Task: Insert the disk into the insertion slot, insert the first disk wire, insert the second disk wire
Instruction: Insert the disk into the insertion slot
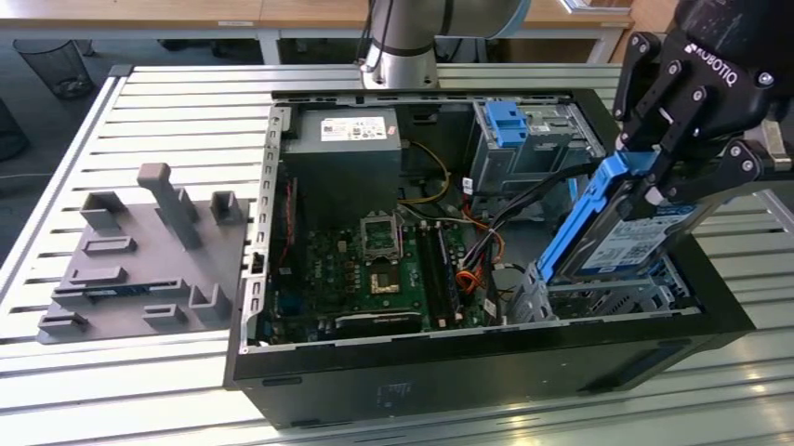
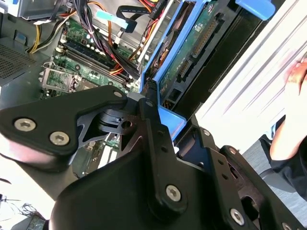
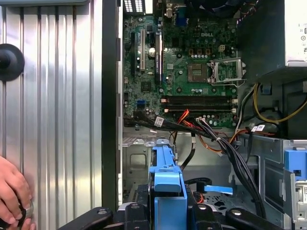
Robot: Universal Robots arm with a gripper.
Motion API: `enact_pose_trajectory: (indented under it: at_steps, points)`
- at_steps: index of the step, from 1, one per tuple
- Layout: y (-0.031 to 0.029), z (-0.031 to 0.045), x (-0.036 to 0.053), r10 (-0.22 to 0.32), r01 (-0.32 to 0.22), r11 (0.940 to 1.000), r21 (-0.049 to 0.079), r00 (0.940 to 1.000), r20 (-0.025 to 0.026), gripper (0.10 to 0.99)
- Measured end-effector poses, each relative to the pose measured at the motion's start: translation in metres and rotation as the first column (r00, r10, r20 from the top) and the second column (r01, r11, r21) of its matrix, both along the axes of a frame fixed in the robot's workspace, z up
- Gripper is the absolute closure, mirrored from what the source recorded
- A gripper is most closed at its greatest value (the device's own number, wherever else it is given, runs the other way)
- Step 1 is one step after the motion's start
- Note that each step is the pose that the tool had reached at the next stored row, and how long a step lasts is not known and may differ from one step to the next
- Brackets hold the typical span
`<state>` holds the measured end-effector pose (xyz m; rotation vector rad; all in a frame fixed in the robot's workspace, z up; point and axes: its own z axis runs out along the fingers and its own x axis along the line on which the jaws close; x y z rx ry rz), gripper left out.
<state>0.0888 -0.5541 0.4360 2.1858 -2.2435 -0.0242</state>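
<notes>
In the exterior view my gripper [image 1: 654, 189] is shut on the disk [image 1: 616, 240], a silver drive with a white label in a bright blue carrier. The disk hangs tilted, its lower end just above the insertion slot [image 1: 605, 299], the low perforated cage at the case's near right corner. The second wrist view shows the disk's green circuit side [image 2: 191, 44] and my gripper [image 2: 154, 109] clamped on the blue frame. The first wrist view has the carrier [image 3: 166, 186] over the silver cage [image 3: 138, 158]. Black cables [image 3: 230, 153] run beside the cage; I cannot tell which are the disk wires.
The open computer case [image 1: 496, 372] lies on a slatted aluminium table [image 1: 162, 102]. A taller grey cage with a blue bracket [image 1: 509, 123] stands behind the slot. A grey fixture plate [image 1: 137, 260] sits at the exterior view's left. A person's hand [image 3: 12, 194] rests on the table beside the case.
</notes>
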Motion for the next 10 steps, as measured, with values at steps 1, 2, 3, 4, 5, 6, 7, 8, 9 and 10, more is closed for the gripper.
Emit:
enact_pose_trajectory:
  at_steps: [1, 2, 3, 4, 5, 6, 7, 8, 9, 10]
  points:
    - [0.0, -0.0007, 0.0, 0.0, 0.0, 1.0, 0.0, 1.0, 0.0, 0.718]
    - [0.0, -0.0012, 0.0, 0.0, 0.0, 1.0, 0.001, 1.0, 0.0, 0.718]
    - [0.0, -0.0019, 0.0, 0.0, 0.0, 1.0, 0.001, 1.0, 0.0, 0.718]
    - [0.0, -0.0027, 0.0, 0.0, 0.0, 1.0, 0.001, 1.0, -0.0001, 0.718]
    - [0.0, -0.0035, 0.0, 0.0, 0.0, 1.0, 0.001, 1.0, -0.0002, 0.718]
    - [0.0, -0.0042, 0.0, 0.0, 0.0, 1.0, 0.001, 1.0, -0.0003, 0.718]
    - [0.0, -0.0051, 0.0, 0.0, 0.0, 1.0, 0.001, 1.0, -0.0004, 0.718]
    - [0.0, -0.006, 0.0, 0.0, 0.0, 1.0, 0.001, 1.0, -0.0005, 0.718]
    - [0.0, -0.0068, 0.0, 0.0, 0.0, 1.0, 0.001, 1.0, -0.0006, 0.718]
    - [0.0, -0.0076, 0.0, 0.0, 0.0, 1.0, 0.001, 1.0, -0.0007, 0.718]
